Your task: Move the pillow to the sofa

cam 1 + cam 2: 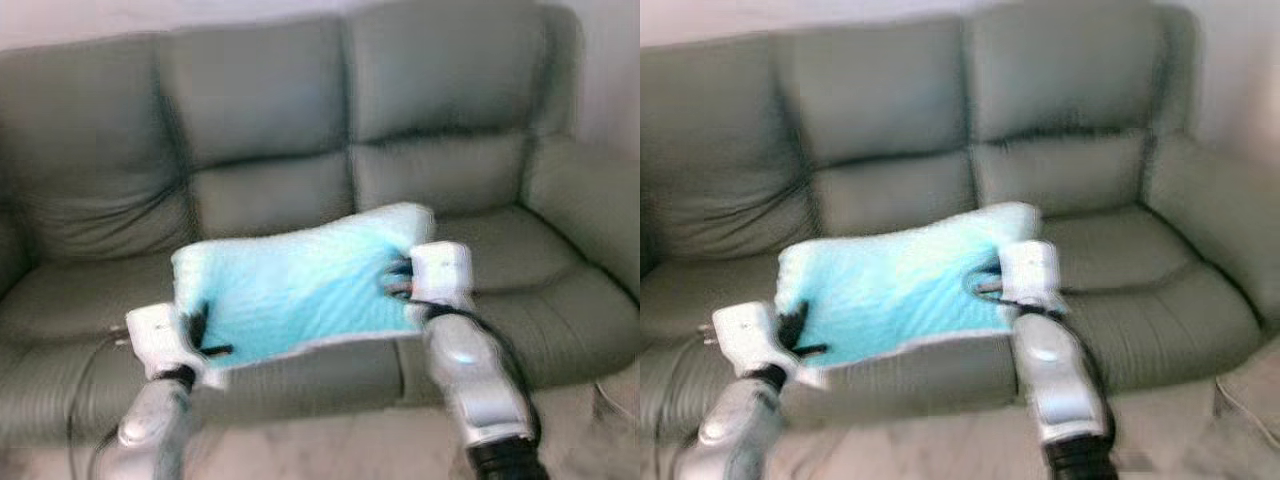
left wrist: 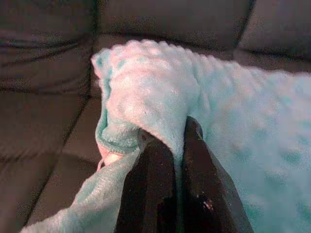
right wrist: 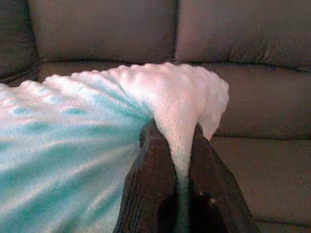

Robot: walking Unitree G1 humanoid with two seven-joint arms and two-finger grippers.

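**Pillow held over the sofa seat by both grippers**

Grey-green sofa (image 1: pixel 270 120) fills the head views: three back cushions, three seat cushions, a fat armrest at the robot's right. Leather-like surface, creased. Pale floor (image 1: pixel 330 445) along the bottom edge of the frame. Head views are soft with blur.

Pillow (image 1: pixel 300 285): turquoise, plush, dotted texture, paler along its edges. It is stretched between the two arms, hanging roughly upright and slightly tilted, its upper right corner the highest. It sits in front of the middle back cushion, above the middle seat cushion. Whether its lower edge touches the seat, cannot tell.

Left gripper (image 1: pixel 205 335): at the pillow's lower left corner. Wrist view shows both black fingers (image 2: pixel 150 189) closed narrow, a fold of the plush fabric pinched between them. Fabric bunches and rolls over just beyond the fingertips.

Right gripper (image 1: pixel 398 278): at the pillow's right edge, further from the robot than the left one. Wrist view shows its fingers (image 3: pixel 155 174) pressed close with a ridge of pale fabric squeezed up between them, the corner draping over the tips.

Dark cable (image 1: pixel 85 385) trails by the left arm across the sofa front.
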